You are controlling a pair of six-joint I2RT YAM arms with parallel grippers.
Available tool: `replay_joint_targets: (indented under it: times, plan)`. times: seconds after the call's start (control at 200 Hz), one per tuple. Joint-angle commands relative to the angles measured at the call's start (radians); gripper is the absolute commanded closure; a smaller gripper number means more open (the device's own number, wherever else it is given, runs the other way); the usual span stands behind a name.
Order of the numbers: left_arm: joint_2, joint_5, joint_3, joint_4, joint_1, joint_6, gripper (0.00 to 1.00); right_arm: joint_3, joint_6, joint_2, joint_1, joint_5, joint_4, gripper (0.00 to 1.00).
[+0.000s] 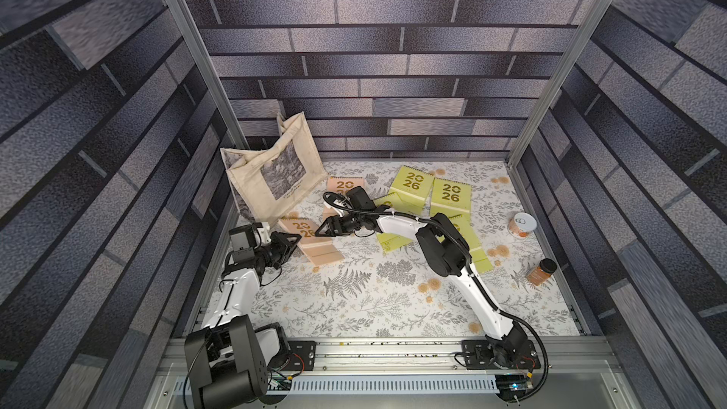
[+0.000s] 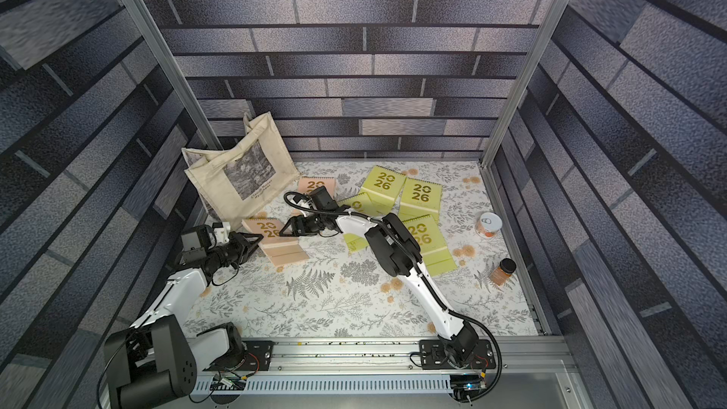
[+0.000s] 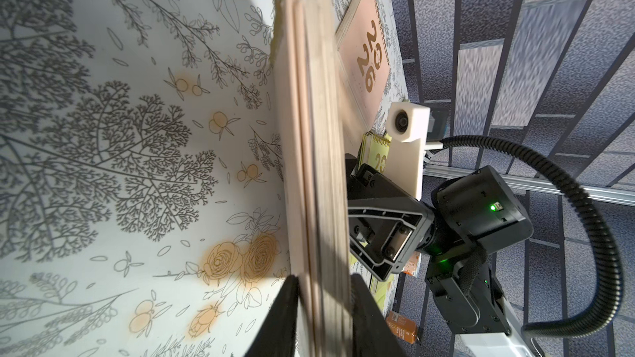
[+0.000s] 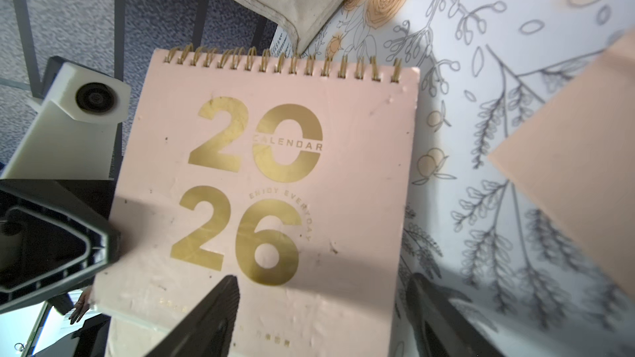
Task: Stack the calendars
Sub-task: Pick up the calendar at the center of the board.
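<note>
As none of the calendars is set upon another, the task is judged to be at its first pick.

In a top view, the near peach calendar [image 1: 305,230] is seen on the left of the surface [image 1: 354,308], just in front of the tote bag [image 1: 271,175]. The left end effector [image 1: 297,240] is placed at its left edge and the right end effector [image 1: 319,231] at the opposite edge. The far peach calendar [image 1: 346,186] lies behind it. The green calendars [image 1: 450,194] are grouped to the right, partly hidden by the right arm.

In the left wrist view, the near peach calendar is shown edge-on between the fingers [image 3: 288,303], which are pressed against both its faces: the left end effector is clenched on this calendar. Whether it is lifted clear of the surface cannot be told.

In the right wrist view, the gold "2026" cover fills most of the frame. The right end effector's fingers [image 4: 213,310] are spread wide, one over the cover's lower part and one off its side; nothing is grasped.

For the next move, it is judged that the hold is to be confirmed, the right end effector kept clear, and the calendar carried flat onto a chosen base calendar with the edges aligned. Swinging of the loose card stand is to be expected.
</note>
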Motion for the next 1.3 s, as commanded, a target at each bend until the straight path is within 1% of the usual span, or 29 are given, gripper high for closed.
replay_joint_targets:
  times: [0.0, 0.03, 0.075, 0.135, 0.19, 0.265, 0.351, 0.466, 0.596, 0.676, 0.771, 0.806, 0.862, 0.912, 0.932, 0.997, 1.052, 1.207, 1.242, 1.297]
  plan:
    - [-0.002, -0.014, 0.007, 0.007, -0.002, 0.023, 0.72, -0.042, -0.025, -0.014, -0.023, 0.033, -0.081, 0.20]
    - [0.004, -0.015, 0.007, 0.010, -0.004, 0.023, 0.73, -0.045, -0.026, -0.016, -0.024, 0.032, -0.081, 0.20]
    - [0.014, -0.015, 0.007, 0.020, -0.006, 0.022, 0.78, -0.047, -0.026, -0.017, -0.024, 0.032, -0.082, 0.20]
    - [0.027, -0.018, 0.010, 0.030, -0.011, 0.019, 0.78, -0.050, -0.024, -0.017, -0.024, 0.032, -0.078, 0.20]
    - [0.040, -0.019, 0.017, 0.035, -0.016, 0.019, 0.85, -0.051, -0.020, -0.015, -0.024, 0.032, -0.074, 0.20]
    - [0.057, -0.020, 0.028, 0.030, -0.020, 0.021, 0.89, -0.053, -0.016, -0.016, -0.024, 0.032, -0.070, 0.20]
    - [0.062, -0.027, 0.038, 0.018, -0.021, 0.032, 1.00, -0.057, -0.021, -0.023, -0.025, 0.035, -0.069, 0.20]
    - [0.042, -0.028, 0.051, -0.010, -0.020, 0.065, 1.00, -0.077, -0.046, -0.052, -0.029, 0.035, -0.073, 0.20]
    - [-0.024, -0.061, 0.061, -0.050, -0.015, 0.111, 1.00, -0.112, -0.051, -0.108, -0.059, 0.011, -0.071, 0.20]
    - [-0.050, -0.043, 0.075, -0.083, -0.004, 0.127, 1.00, -0.159, -0.062, -0.182, -0.090, 0.011, -0.077, 0.17]
    - [-0.069, -0.031, 0.102, -0.107, 0.000, 0.144, 1.00, -0.244, -0.091, -0.299, -0.137, 0.018, -0.085, 0.19]
    - [-0.072, -0.012, 0.111, -0.102, 0.001, 0.146, 1.00, -0.276, -0.098, -0.352, -0.157, 0.017, -0.085, 0.19]
    - [-0.070, 0.048, 0.125, -0.062, -0.003, 0.146, 1.00, -0.322, -0.107, -0.421, -0.189, 0.011, -0.086, 0.19]
    - [-0.065, 0.089, 0.150, -0.020, -0.020, 0.145, 1.00, -0.358, -0.112, -0.485, -0.220, 0.004, -0.085, 0.18]
    - [-0.063, 0.127, 0.165, -0.013, -0.029, 0.151, 1.00, -0.375, -0.112, -0.504, -0.230, 0.000, -0.083, 0.18]
    - [-0.059, 0.170, 0.221, 0.005, -0.064, 0.173, 1.00, -0.421, -0.110, -0.595, -0.268, -0.030, -0.078, 0.16]
    - [-0.048, 0.209, 0.279, 0.017, -0.105, 0.202, 1.00, -0.450, -0.097, -0.645, -0.295, -0.077, -0.072, 0.16]
    - [0.045, 0.310, 0.487, -0.050, -0.235, 0.351, 1.00, -0.533, -0.103, -0.778, -0.361, -0.098, -0.082, 0.15]
    - [0.073, 0.337, 0.524, -0.073, -0.262, 0.377, 1.00, -0.552, -0.096, -0.805, -0.378, -0.111, -0.074, 0.15]
    - [0.109, 0.378, 0.574, -0.061, -0.300, 0.401, 1.00, -0.579, -0.090, -0.844, -0.401, -0.135, -0.060, 0.15]
